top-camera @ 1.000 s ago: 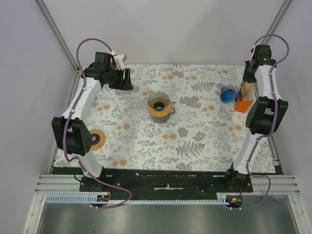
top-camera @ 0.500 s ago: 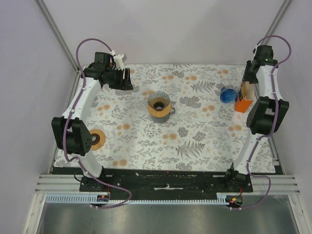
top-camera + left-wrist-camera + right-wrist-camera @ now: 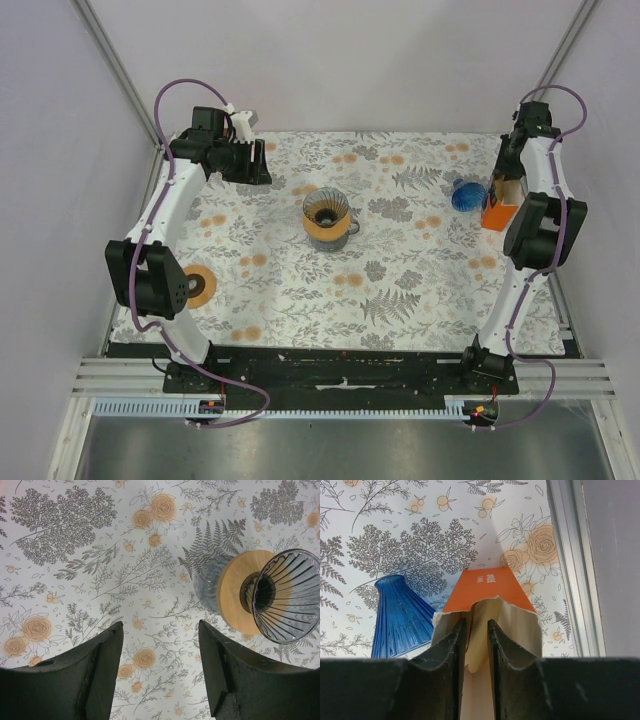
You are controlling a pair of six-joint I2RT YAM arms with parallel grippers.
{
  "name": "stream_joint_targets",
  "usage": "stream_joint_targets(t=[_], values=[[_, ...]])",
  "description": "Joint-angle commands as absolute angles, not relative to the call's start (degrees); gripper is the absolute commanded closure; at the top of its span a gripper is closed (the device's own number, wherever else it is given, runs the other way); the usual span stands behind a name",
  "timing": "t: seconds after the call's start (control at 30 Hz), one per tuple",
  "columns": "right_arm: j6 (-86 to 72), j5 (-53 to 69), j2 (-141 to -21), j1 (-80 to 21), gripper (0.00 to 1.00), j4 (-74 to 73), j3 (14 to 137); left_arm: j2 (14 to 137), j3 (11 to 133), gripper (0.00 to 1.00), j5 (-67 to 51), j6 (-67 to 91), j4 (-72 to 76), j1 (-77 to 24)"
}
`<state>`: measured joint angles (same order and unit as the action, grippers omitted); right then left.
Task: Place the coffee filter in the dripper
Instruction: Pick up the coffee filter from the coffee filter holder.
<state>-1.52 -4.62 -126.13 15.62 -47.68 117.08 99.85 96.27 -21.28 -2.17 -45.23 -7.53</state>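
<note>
The table (image 3: 400,290), under a floral cloth (grey ferns, orange roses), carries a grey cup (image 3: 206,587) near its middle, with the glass dripper (image 3: 327,213) on top. A blue ribbed glass (image 3: 464,194) and an orange box (image 3: 496,207) stand just beside each other at the far right, and a brown ring (image 3: 203,286) lies at the left.

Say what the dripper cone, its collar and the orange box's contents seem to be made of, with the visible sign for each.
Dripper cone: probably smoky glass with a glossy finish. It is see-through with bright ribbed highlights, though clear plastic is possible. Collar: wood, matt, pale tan with faint grain. Filters in the orange box: paper, matt cream, with thin wavy edges.
</note>
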Motion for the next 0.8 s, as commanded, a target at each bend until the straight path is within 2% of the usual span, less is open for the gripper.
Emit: stream_joint_targets(t=[0.0,0.13,0.4,0.77], values=[[-2.4,-5.2,-126.1,16.2,0.76,-47.0,117.7,99.1,96.5,0.33,-22.7,-2.5,-43.8,-7.2],[-2.4,-5.8,-125.2,16.3,1.0,-46.8,117.1,99.0,96.7,0.33,-22.8,-2.5,-43.8,-7.1],[-2.0,-5.8,-118.8,16.3,1.0,-46.6,115.1,99.1,96.8,0.33,-23.1,-2.5,-43.8,-7.0],[-2.1,-2.2,-107.0,16.3,1.0,-45.4,106.4,99.1,97.7,0.34,-26.5,-2.5,-44.6,-7.0]])
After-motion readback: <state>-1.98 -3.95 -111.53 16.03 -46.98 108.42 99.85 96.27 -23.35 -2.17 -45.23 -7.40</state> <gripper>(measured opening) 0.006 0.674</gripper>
